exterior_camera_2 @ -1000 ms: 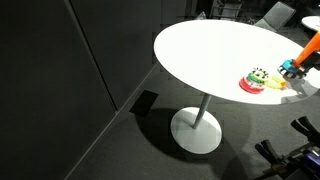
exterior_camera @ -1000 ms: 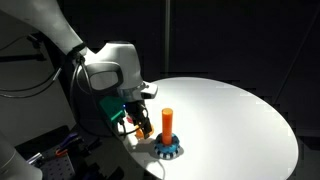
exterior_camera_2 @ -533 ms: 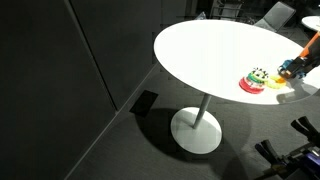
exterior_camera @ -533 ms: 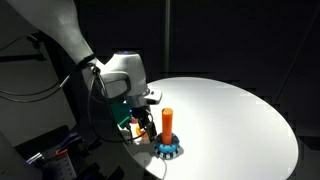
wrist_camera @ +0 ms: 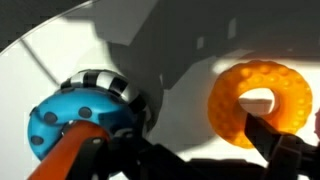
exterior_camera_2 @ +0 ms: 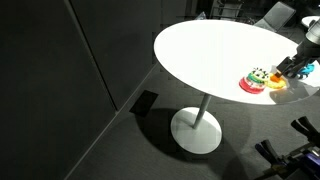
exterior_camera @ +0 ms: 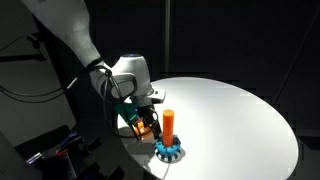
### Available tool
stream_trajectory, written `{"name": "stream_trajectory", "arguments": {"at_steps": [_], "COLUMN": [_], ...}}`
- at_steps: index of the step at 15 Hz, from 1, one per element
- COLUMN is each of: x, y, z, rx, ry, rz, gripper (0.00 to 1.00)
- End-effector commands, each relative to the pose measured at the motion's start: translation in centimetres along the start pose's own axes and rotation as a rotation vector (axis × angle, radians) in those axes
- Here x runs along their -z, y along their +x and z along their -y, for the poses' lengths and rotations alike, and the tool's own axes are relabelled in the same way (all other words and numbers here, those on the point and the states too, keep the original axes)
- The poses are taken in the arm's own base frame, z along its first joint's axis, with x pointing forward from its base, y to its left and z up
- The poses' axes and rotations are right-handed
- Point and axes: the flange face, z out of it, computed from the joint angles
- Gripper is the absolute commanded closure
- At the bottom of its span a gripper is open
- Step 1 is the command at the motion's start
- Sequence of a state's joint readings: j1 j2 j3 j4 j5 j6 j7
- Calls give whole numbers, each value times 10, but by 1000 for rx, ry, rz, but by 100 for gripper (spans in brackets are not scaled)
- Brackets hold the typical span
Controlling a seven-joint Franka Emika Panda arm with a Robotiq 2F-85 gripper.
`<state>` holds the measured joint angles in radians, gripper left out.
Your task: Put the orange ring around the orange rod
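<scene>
The orange ring (wrist_camera: 256,104) lies flat on the white table, at the right of the wrist view. It is a small yellowish spot in an exterior view (exterior_camera_2: 277,85). The orange rod (exterior_camera: 168,124) stands upright on its blue gear-shaped base (exterior_camera: 168,152), which also shows in the wrist view (wrist_camera: 60,115). My gripper (exterior_camera: 146,124) is low over the table right beside the rod. In the wrist view the gripper (wrist_camera: 190,165) is open, with one dark finger overlapping the ring's lower right edge and the other next to the rod (wrist_camera: 68,150).
A round red, green and yellow piece (exterior_camera_2: 254,80) lies on the round white table (exterior_camera_2: 205,50) next to the ring. The table's near edge (exterior_camera: 150,165) is close to the blue base. Dark curtains and cables surround the table.
My gripper has come down and moved toward the rod; it now sits low beside it and hides part of the rod in an exterior view. The ring has not moved, but the rod and its base have shifted slightly.
</scene>
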<state>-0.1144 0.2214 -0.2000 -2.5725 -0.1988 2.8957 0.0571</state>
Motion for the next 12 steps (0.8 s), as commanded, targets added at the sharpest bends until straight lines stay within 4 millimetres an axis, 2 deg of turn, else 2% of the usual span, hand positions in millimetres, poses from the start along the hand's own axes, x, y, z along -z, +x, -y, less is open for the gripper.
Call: {"name": "stream_trajectory", "arguments": {"at_steps": [1,6,7,12], "x": [-7,-16,-17,-18], "y": [8,6,6,5], "z": [4,8,8,7], "rx": [-12,-4,-3,-8], "ry": [-5,-10,-10,-9], "rz": [-8,8,12,22], "gripper": [0,0,20,58]}}
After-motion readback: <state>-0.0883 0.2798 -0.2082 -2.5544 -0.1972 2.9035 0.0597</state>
